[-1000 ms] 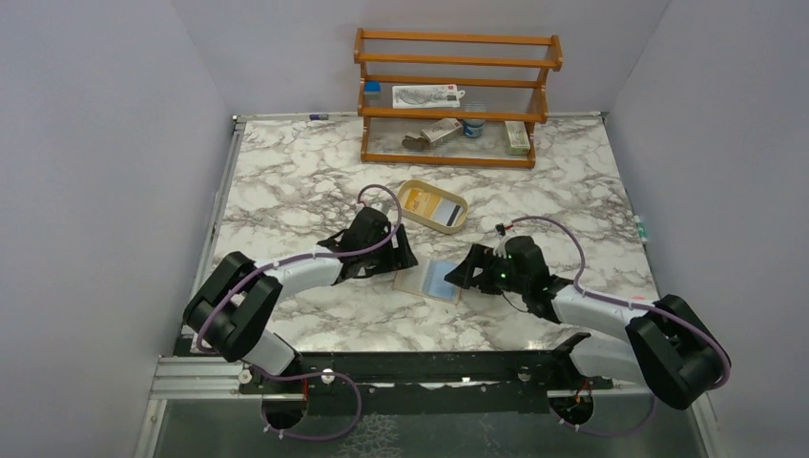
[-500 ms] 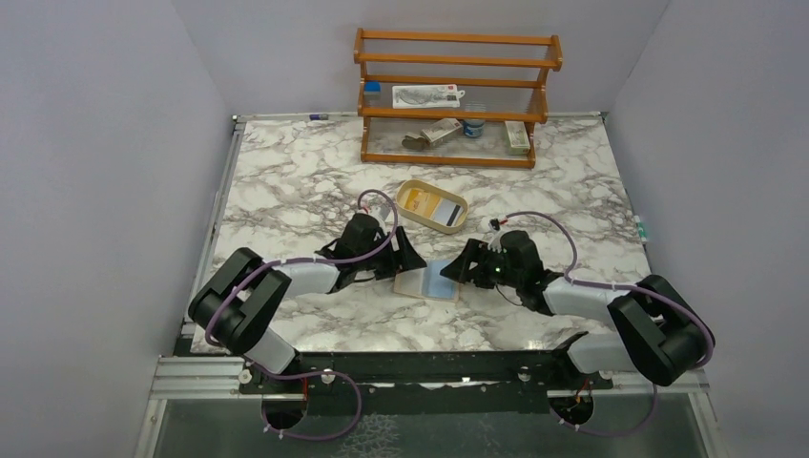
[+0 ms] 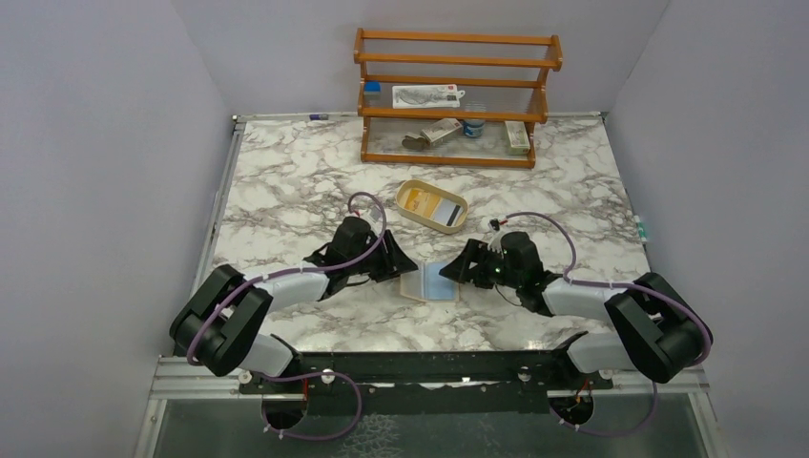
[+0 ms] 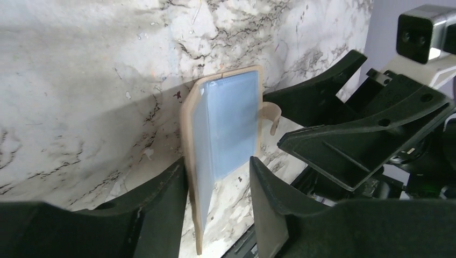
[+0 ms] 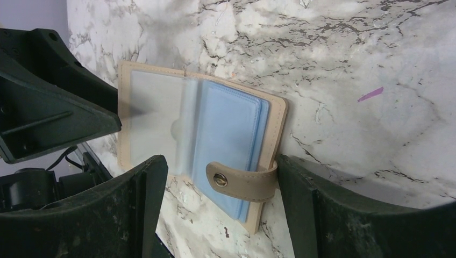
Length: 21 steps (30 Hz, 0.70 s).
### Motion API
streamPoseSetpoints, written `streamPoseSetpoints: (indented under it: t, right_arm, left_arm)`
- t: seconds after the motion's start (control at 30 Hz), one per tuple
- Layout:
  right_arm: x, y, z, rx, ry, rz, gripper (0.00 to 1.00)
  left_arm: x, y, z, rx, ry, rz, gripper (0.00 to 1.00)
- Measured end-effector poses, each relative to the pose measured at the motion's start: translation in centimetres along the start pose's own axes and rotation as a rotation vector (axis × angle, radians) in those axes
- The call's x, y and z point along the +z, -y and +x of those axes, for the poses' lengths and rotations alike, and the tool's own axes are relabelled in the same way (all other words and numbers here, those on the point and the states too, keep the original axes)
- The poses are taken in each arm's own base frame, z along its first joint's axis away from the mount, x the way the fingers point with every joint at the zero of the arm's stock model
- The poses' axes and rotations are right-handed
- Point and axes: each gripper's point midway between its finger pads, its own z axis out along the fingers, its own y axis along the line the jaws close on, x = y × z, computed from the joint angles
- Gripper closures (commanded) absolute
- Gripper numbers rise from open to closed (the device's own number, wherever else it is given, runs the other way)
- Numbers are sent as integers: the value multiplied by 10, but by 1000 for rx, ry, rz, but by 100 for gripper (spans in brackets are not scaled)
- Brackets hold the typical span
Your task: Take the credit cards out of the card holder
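- Down at centre frame in the overhead view, the card holder [image 5: 226, 129] lies open on the marble table [image 3: 286, 181] with its left cover tilted up, blue sleeves up, between the two grippers.
- The left gripper [image 4: 218, 172] straddles the holder's left end with its jaws partly apart. One finger looks to be against the tan cover and marble shows beside the other, so no firm pinch is visible.
- The right gripper [image 5: 220, 166] has its jaws wide and holds nothing. They bracket the end with the snap strap [image 5: 239, 181].
- Risk: the two grippers sit very close over a thin, light object. If one pinches or pulls first, the holder could slide or fold shut. The fingers could also knock together.
- Risk: the clear sleeve [image 5: 153, 118] looks slick, and a finger catching it could drag the whole holder along instead of freeing a card.
- The blue pockets are stacked, so whether any card remains inside cannot be told.
- Farther up the overhead frame, well apart from the holder, the oval tray [image 3: 458, 225] holds a yellow-orange card [image 3: 417, 198] beside a whitish-grey card [image 3: 446, 211]. The extraction therefore looks largely done.
- At the top, the items on the wooden rack [image 3: 456, 160] are too small to identify.
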Motion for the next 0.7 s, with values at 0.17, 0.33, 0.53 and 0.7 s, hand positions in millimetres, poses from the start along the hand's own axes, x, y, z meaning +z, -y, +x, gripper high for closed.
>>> streamPoseSetpoints:
  t: [0.17, 0.33, 0.53, 0.7]
  right_arm:
    - [0, -1, 1, 0, 2, -9, 20]
    - [1, -1, 1, 0, -1, -17, 20]
    - [1, -2, 2, -2, -3, -24, 20]
    - [2, -2, 2, -2, -3, -28, 20]
  left_arm:
    - [-4, -1, -8, -10, 29, -1, 77]
    - [-4, -5, -5, -18, 24, -11, 79]
    - [-4, -7, -4, -20, 21, -20, 79]
    - [-5, -16, -1, -20, 9, -55, 79]
